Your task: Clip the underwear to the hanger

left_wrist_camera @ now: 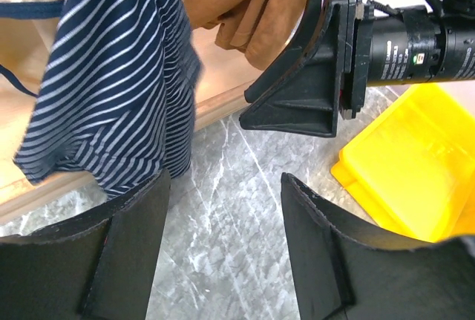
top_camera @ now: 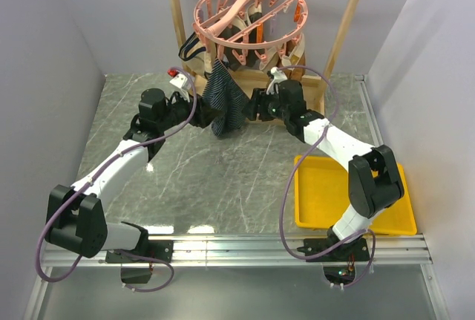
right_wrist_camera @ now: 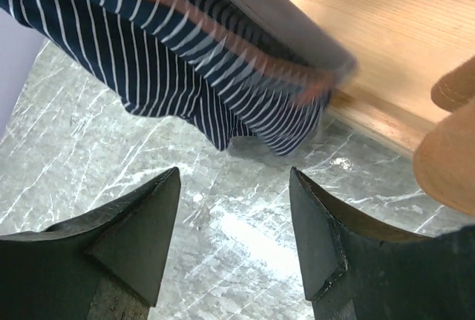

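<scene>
The underwear (top_camera: 225, 101), navy with thin light stripes, hangs down from the front-left side of the round pink hanger (top_camera: 249, 12), and its lower end hangs well above the table. My left gripper (top_camera: 202, 114) is just to its left and my right gripper (top_camera: 247, 107) just to its right. Both are open and hold nothing. In the left wrist view the underwear (left_wrist_camera: 111, 75) hangs above and left of my left gripper (left_wrist_camera: 225, 186), with bare table between the fingers. In the right wrist view the underwear (right_wrist_camera: 185, 53) hangs just beyond my right gripper (right_wrist_camera: 234, 175).
The hanger hangs from a wooden rack (top_camera: 178, 15) whose base board (right_wrist_camera: 371, 30) lies behind the underwear. Tan garments (left_wrist_camera: 252, 1) and a black-and-white one (top_camera: 194, 45) also hang from the hanger. A yellow tray (top_camera: 330, 186) sits at the near right.
</scene>
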You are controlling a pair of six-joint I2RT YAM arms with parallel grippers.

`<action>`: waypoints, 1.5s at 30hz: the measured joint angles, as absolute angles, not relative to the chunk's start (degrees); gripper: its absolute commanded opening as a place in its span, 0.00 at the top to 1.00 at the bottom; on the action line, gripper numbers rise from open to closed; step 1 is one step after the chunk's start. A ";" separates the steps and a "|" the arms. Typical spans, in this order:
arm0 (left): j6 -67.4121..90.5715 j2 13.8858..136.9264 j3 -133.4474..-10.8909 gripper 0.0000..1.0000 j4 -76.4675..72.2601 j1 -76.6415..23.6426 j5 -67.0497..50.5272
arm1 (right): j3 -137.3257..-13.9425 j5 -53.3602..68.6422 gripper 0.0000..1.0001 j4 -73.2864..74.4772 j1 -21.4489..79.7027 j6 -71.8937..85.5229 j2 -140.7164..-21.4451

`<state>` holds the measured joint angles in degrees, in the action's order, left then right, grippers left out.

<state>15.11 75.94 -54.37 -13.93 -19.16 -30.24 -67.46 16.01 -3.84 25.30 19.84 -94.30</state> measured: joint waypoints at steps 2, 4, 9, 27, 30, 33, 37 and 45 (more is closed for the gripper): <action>14.68 75.96 -54.37 0.33 -14.04 -19.16 -30.39 | -67.46 16.12 0.32 -3.81 25.06 19.84 -94.30; 14.33 76.03 -54.39 0.34 -14.06 -19.16 -30.61 | -67.46 16.19 0.32 -3.88 24.95 19.77 -94.30; 12.86 76.47 -54.65 0.34 -14.33 -19.14 -31.88 | -67.16 17.28 0.32 -4.91 24.49 19.11 -94.30; -25.02 88.49 -64.82 0.25 -5.93 -37.80 -18.63 | -64.45 23.31 0.34 -10.22 17.76 21.19 -94.11; -34.85 97.21 -76.25 0.10 1.87 -38.09 -16.60 | -63.57 23.92 0.34 -9.45 15.22 22.22 -92.92; -42.83 103.11 -84.84 0.04 8.60 -37.93 -14.09 | -61.19 24.51 0.33 -8.01 11.99 23.14 -89.38; -49.74 109.82 -94.06 0.01 13.61 -37.91 -10.39 | -59.33 25.10 0.32 -6.70 9.23 23.57 -84.51; -57.87 122.32 -109.01 0.01 20.88 -37.89 -2.70 | -56.47 26.15 0.32 -4.60 8.51 23.53 -80.09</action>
